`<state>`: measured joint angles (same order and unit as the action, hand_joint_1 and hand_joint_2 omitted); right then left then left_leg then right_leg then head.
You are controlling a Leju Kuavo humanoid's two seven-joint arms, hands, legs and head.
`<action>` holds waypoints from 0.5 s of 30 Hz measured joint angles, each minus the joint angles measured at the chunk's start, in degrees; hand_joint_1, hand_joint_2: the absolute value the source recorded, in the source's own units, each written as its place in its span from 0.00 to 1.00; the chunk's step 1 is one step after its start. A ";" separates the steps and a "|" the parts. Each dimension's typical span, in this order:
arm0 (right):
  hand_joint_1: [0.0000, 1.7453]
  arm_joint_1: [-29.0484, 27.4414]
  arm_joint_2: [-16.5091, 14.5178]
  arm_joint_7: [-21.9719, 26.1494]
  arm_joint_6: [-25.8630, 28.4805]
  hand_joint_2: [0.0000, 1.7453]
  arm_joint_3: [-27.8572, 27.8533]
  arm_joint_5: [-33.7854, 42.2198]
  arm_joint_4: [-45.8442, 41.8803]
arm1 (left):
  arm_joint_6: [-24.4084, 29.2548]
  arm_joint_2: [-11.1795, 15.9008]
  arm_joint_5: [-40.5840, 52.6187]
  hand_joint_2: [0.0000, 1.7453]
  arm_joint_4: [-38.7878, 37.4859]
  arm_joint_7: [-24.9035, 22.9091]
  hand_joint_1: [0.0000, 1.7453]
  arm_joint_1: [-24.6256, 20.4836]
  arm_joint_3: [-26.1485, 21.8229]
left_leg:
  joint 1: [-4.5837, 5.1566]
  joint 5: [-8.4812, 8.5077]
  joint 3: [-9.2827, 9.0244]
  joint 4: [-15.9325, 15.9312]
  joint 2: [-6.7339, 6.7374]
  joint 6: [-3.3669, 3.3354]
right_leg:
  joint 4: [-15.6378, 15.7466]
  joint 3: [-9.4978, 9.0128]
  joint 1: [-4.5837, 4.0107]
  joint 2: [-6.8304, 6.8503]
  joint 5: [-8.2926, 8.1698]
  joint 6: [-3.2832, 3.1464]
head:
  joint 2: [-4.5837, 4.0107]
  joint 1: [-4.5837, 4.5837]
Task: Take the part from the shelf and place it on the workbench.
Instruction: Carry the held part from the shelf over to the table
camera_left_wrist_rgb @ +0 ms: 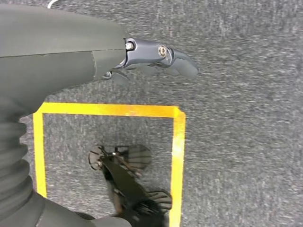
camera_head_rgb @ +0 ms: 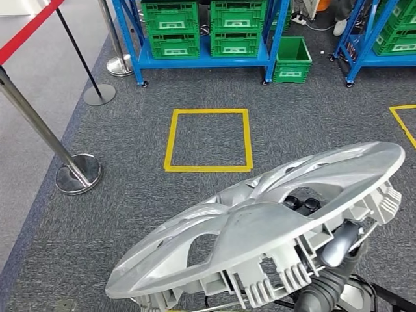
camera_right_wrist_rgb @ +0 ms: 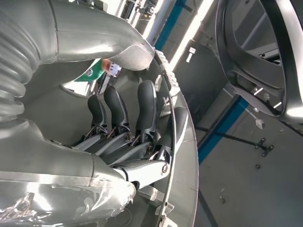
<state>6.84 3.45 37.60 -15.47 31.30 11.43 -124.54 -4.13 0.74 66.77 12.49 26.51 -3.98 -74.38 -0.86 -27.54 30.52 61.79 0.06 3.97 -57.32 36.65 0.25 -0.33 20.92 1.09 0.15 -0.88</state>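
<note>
The right hand (camera_head_rgb: 338,250) gripped a silver plastic wheel cover (camera_head_rgb: 255,227), which lay tilted across the lower right of the head view, its rim rising toward the right edge of the frame. A grey thumb pressed on the clip-lined underside of the rim at the lower right, and dark fingertips (camera_head_rgb: 301,203) showed through an opening between the spokes. In the right wrist view the hand (camera_right_wrist_rgb: 136,137) was clamped on the cover (camera_right_wrist_rgb: 185,156), with dark fingers (camera_right_wrist_rgb: 146,106) curled against its inner surface beside a thin wire ring that ran along the rim.

The left hand (camera_left_wrist_rgb: 157,54) hung over grey carpet (camera_left_wrist_rgb: 250,142) in the left wrist view. Its thumb stood out straight and nothing lay against it, but its other fingers were mostly hidden, so I could not tell whether it was spread or curled.

On the carpet at the centre of the head view, above the wheel cover, lay a square of yellow tape (camera_head_rgb: 208,140). Across the top of the frame stood a blue shelf (camera_head_rgb: 203,60) carrying green crates (camera_head_rgb: 174,29), with another green crate (camera_head_rgb: 292,60) on the floor at its right end. A second blue rack (camera_head_rgb: 372,49) filled the upper right corner. Chrome barrier posts (camera_head_rgb: 78,172) with a red belt (camera_head_rgb: 26,29) stood along the left side.
</note>
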 joint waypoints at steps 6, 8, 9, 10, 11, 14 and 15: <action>1.00 -0.01 0.04 -0.02 0.22 1.00 0.13 -1.02 -0.13 | 0.01 -0.19 0.42 1.00 0.01 0.39 0.00 -0.04 0.02 | 0.35 0.03 -2.43 -6.44 -0.04 -3.02 | -1.18 2.18 0.27 0.05 -0.39 1.91 | 0.00 -0.09; 1.00 0.04 0.08 -0.02 0.48 1.00 0.19 -1.29 -0.15 | 0.07 -0.21 0.66 1.00 0.01 0.61 0.00 -0.01 0.02 | 0.35 1.06 -1.38 -6.48 0.16 -3.73 | -6.57 4.06 0.35 0.08 4.67 2.29 | 0.00 -0.27; 1.00 0.06 0.09 -0.04 0.60 1.00 0.22 -1.29 -0.16 | 0.10 -0.23 0.70 1.00 0.01 0.67 0.00 -0.01 0.02 | 0.42 1.56 -0.79 -6.47 0.29 -3.91 | -10.51 5.15 0.34 0.07 7.11 2.39 | 0.00 -0.32; 1.00 0.04 0.10 -0.11 0.69 1.00 0.26 -1.22 -0.17 | 0.13 -0.25 0.70 1.00 0.01 0.69 0.00 0.00 0.01 | 0.50 2.05 -0.18 -6.45 0.46 -4.02 | -14.08 5.98 0.33 0.06 8.54 2.44 | 0.00 -0.36; 1.00 0.01 0.13 -0.24 0.74 1.00 0.31 -1.14 -0.17 | 0.15 -0.27 0.70 1.00 0.01 0.70 0.00 0.02 0.01 | 0.59 2.53 0.42 -6.43 0.71 -4.05 | -16.31 6.12 0.32 0.07 8.68 2.42 | 0.00 -0.37; 1.00 0.05 0.20 -0.69 0.78 1.00 0.44 -1.10 -0.17 | 0.20 -0.45 0.61 1.00 0.01 0.68 0.00 0.05 0.00 | 0.75 3.65 1.78 -6.36 1.64 -3.77 | -11.14 0.32 0.19 0.91 5.29 1.97 | 0.00 -0.36; 1.00 0.16 0.20 -0.81 0.80 1.00 0.49 -1.20 -0.18 | 0.23 -0.52 0.56 1.00 0.01 0.63 0.00 0.07 0.00 | 0.84 3.89 1.99 -6.31 1.95 -3.56 | -7.04 -2.82 -0.03 1.96 4.96 1.79 | 0.00 -0.38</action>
<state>7.00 3.65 36.79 -14.67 31.79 10.22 -124.72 -3.90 0.22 67.34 12.50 27.15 -3.92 -74.38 -0.02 -23.65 32.51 55.48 2.01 0.41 -64.36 33.84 0.21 1.64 25.87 2.88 0.15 -1.26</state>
